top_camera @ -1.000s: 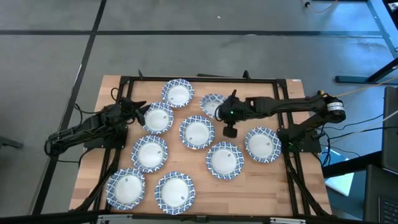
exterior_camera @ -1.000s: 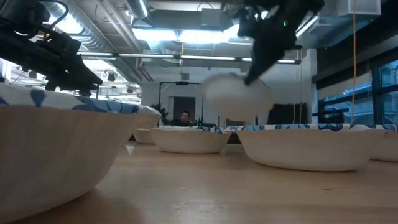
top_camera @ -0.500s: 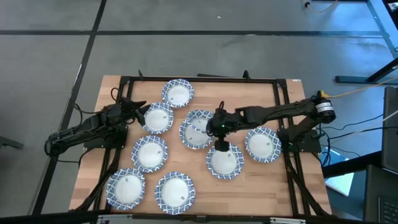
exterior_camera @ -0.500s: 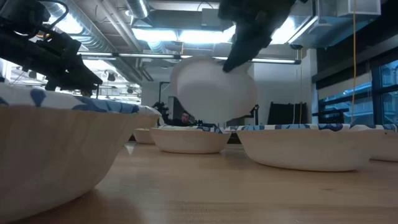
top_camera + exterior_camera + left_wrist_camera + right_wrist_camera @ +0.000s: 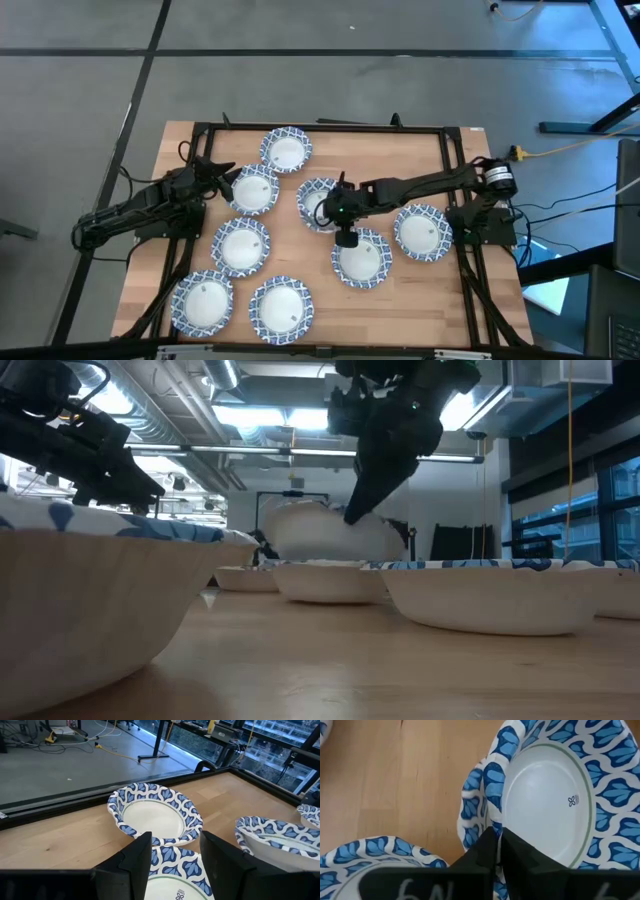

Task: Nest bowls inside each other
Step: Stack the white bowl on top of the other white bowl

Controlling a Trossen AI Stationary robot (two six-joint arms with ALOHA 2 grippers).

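The left hand (image 5: pixel 225 177) sits over at the left of the desk (image 5: pixel 440 300), its two fingers (image 5: pixel 135 857) parted with nothing between them, poised over the rim of the nearest bowl (image 5: pixel 252 189); it looks parked there, waiting its turn, with the far bowl (image 5: pixel 155 815) ahead of it; moving across to the middle, the right hand (image 5: pixel 336 208) is just starting to ease its grip on the patterned rim of the carried bowl (image 5: pixel 318 198), and that rim grip makes sense, since it leaves the underside free to drop into another; the wrist camera shows a second blue rim peeking out beside it, so the bowl appears to be settling into the centre bowl (image 5: pixel 472 795), slightly tilted in the low view and, by my reading, not fully seated; the rest are spread singly across the desk, two by the front left corner, one at the right edge, so most of the nesting is yet to come; hard to call from above how deep the carried one sits, because the arm covers part of it; the low view is crowded by a near bowl (image 5: pixel 90 600) cut off at its edge.
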